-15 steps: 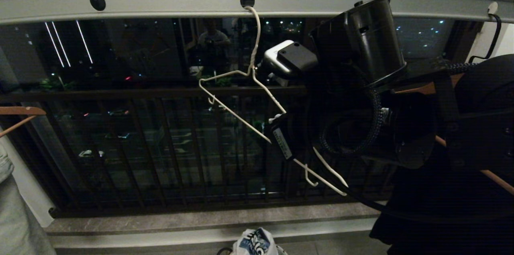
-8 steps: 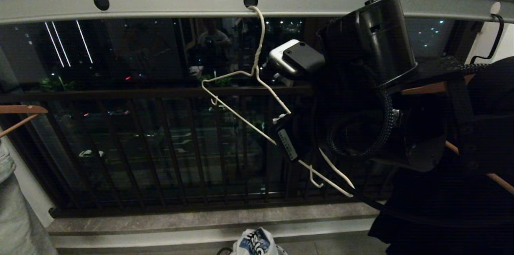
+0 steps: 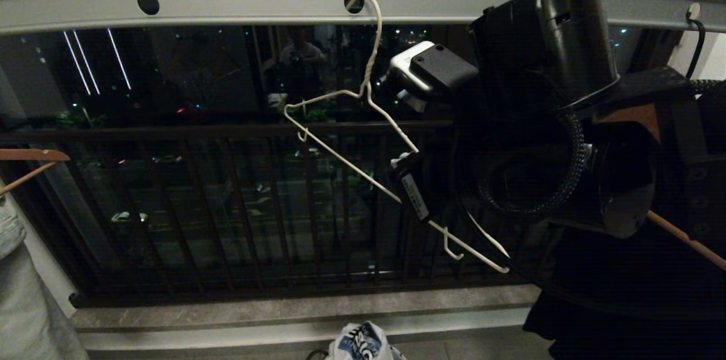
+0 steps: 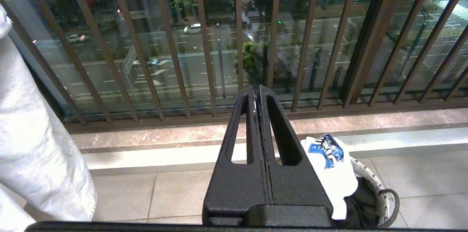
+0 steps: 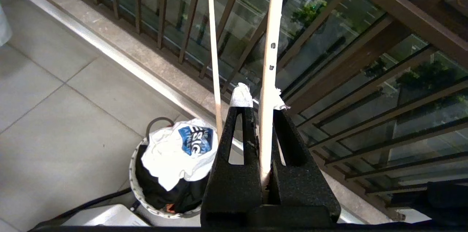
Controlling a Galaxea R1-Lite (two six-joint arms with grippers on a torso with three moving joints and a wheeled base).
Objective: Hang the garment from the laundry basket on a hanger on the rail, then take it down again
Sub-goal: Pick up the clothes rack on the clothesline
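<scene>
The white wire hanger [image 3: 363,122] hangs tilted under the pale grey rail [image 3: 227,8], with its hook tip at one of the rail's round holes. My right gripper [image 3: 404,162] is shut on the hanger's lower right arm; the wrist view shows the wire [image 5: 270,42] clamped between the jaws of that gripper [image 5: 259,97]. The garment [image 5: 182,146], white with a blue shield print, lies on top of the laundry basket [image 5: 133,181] on the floor below. It also shows in the head view [image 3: 360,343]. My left gripper [image 4: 256,91] is held up well above the basket [image 4: 380,191], shut and empty.
A black garment on a brown wooden hanger [image 3: 624,292] hangs close on the right, behind my right arm. Another wooden hanger [image 3: 28,156] and pale cloth [image 3: 22,303] are at the left edge. Dark balcony bars [image 3: 227,207] and a stone ledge [image 3: 283,309] run behind.
My right arm has risen and shifted slightly right with the hanger. The hook now arches higher over the rail's hole. The left arm has not moved.
</scene>
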